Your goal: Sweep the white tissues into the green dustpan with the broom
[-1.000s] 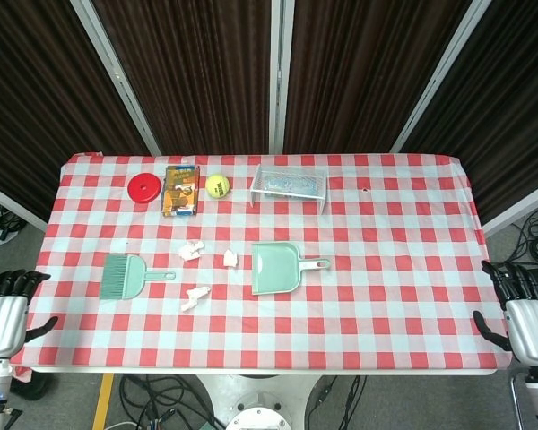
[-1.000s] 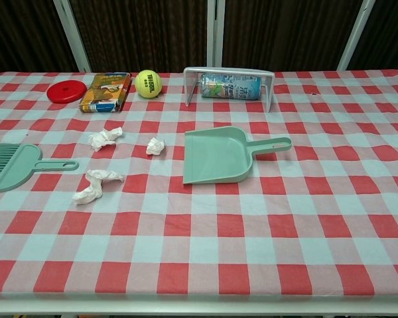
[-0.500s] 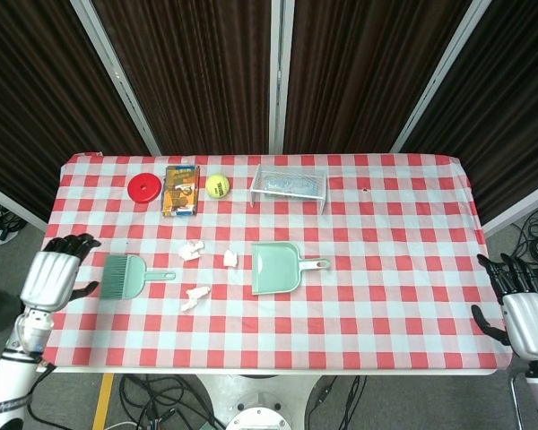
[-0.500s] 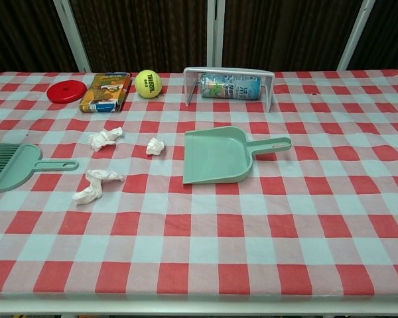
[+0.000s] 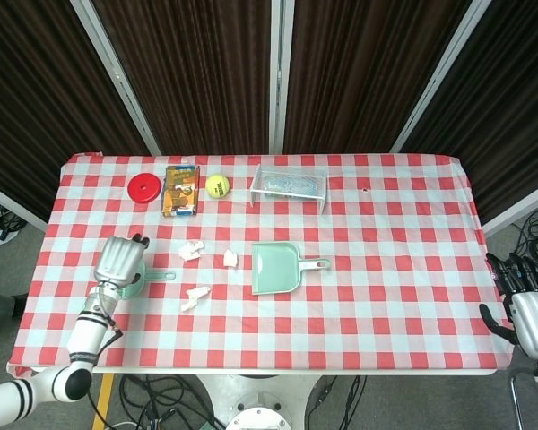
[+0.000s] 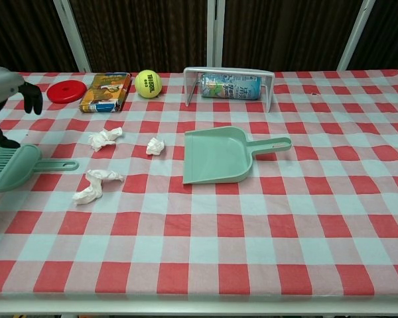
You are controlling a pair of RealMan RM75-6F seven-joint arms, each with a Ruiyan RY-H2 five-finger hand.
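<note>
Two hands in frame, only one working. Left hand point(image 5: 119, 261) had swung in from off the table's left edge within the last second and now hung over the broom point(image 6: 12, 166), which sat near the left side of the checked table point(image 5: 394, 269) with its handle pointing right toward the tissues. Fingers looked apart and curved down over the broom head; from the chest view they seemed above it, nothing gripped yet, contact unclear. Broom itself had not shifted. Judged meaning: reach nearly done, grasp of the broom was the step in hand, no sweeping started.

Three white tissues lay crumpled just right of the broom handle: upper tissue point(image 6: 105, 138), lower tissue point(image 6: 96, 183), which was longer and twisted, and small tissue point(image 6: 156, 146), nearest the dustpan. All loose, light-looking wads, well apart from each other.

Green dustpan point(image 6: 217, 155) lay flat at table centre, open mouth facing left toward the tissues, handle out to the right. Pale green plastic, empty, matching the broom colour.

Right hand point(image 5: 529, 309) hung off the table's right edge, fingers spread, holding nothing; it had barely moved. Dustpan unsecured, so it could slide once tissues were pushed in.
</note>
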